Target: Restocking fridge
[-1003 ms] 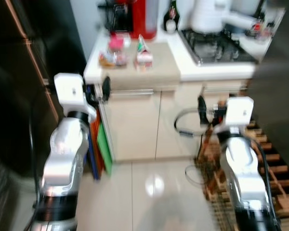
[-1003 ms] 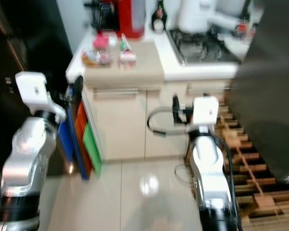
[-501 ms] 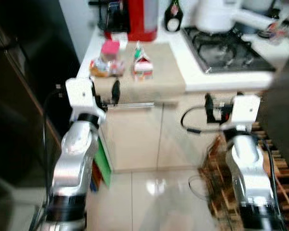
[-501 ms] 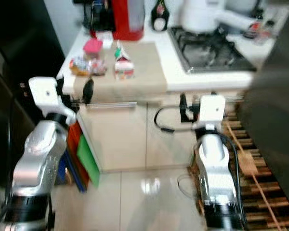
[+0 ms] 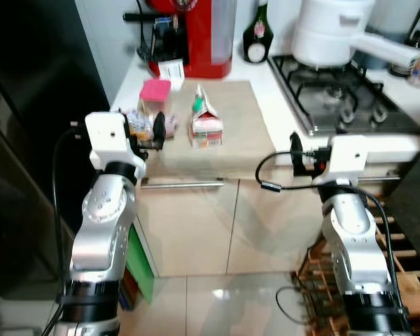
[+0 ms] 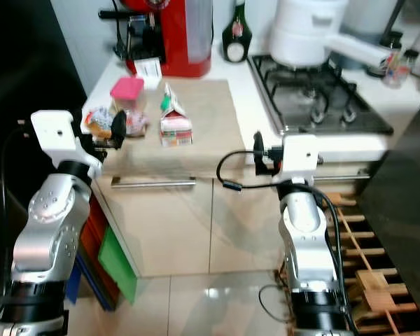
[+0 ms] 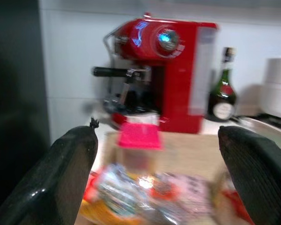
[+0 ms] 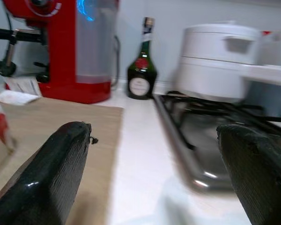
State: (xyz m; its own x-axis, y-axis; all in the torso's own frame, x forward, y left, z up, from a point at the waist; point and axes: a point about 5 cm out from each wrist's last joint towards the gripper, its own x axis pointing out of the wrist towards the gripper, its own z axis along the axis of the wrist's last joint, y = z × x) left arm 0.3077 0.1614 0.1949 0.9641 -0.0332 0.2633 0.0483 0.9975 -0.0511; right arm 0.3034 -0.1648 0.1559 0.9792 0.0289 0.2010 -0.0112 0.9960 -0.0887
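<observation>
**Groceries waiting on the counter mat**

Groceries are sitting in a small cluster on the beige mat (image 5: 234, 129) that is covering the near left part of the white countertop (image 5: 280, 91). A small gable-top carton (image 5: 204, 120) is standing upright there, closed at its peak, so what it is holding cannot be told. To its left a clear tub with a pink lid (image 5: 155, 94) is standing, lid on, its contents blurred. Against the tub's near side a crinkly bag of snacks (image 7: 131, 190) is lying flat, colourful wrappers showing through the plastic.

The left gripper (image 5: 154, 128) is hovering at the near left edge of the mat, just beside the bag and tub, its fingers (image 7: 68, 173) spreading wide with nothing between them. The right gripper (image 5: 295, 148) is hanging off the near edge of the counter, right of the mat and in front of the gas hob (image 5: 346, 101), fingers (image 8: 51, 173) also spreading wide and empty.

Farther back, a red coffee machine (image 5: 189, 35) is standing against the wall, a dark green bottle (image 5: 255, 42) to its right. A large white pot (image 5: 332, 31) is resting on the hob with its lid on. Black fridge doors (image 5: 35, 140) are rising on the far left, closed.
</observation>
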